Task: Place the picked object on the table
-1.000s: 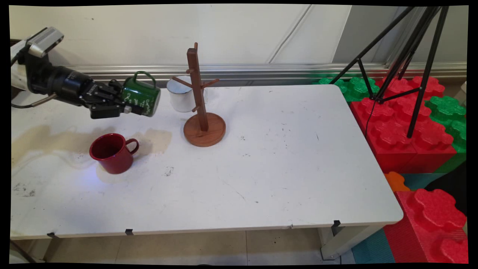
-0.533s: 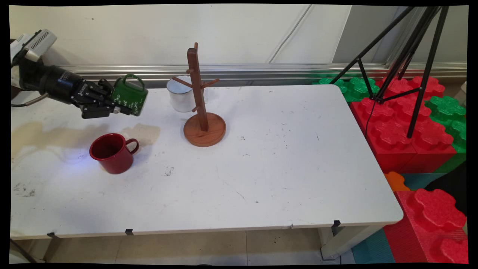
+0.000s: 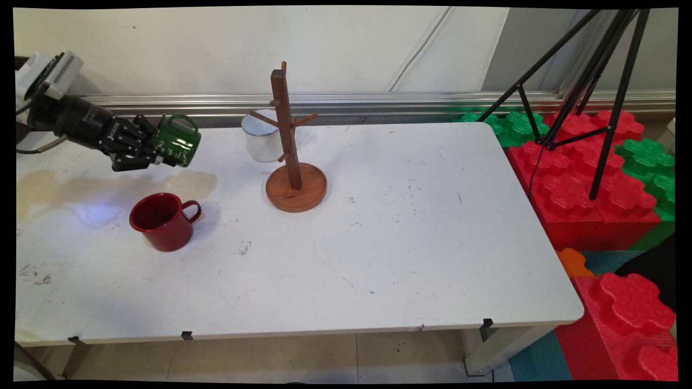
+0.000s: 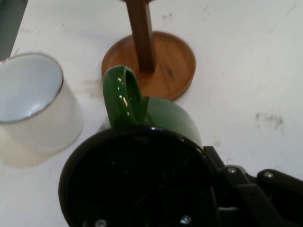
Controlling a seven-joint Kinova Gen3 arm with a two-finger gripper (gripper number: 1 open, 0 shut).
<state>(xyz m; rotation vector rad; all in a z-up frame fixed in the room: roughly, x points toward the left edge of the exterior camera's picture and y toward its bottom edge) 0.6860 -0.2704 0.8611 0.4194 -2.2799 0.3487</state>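
The black two-finger gripper (image 3: 162,156) clamps a green enamel mug (image 3: 177,141) on its side, handle up, at the gripper's three o'clock.

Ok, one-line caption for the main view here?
Gripper holds a green mug sideways above the table, left of a wooden mug stand, red mug below.
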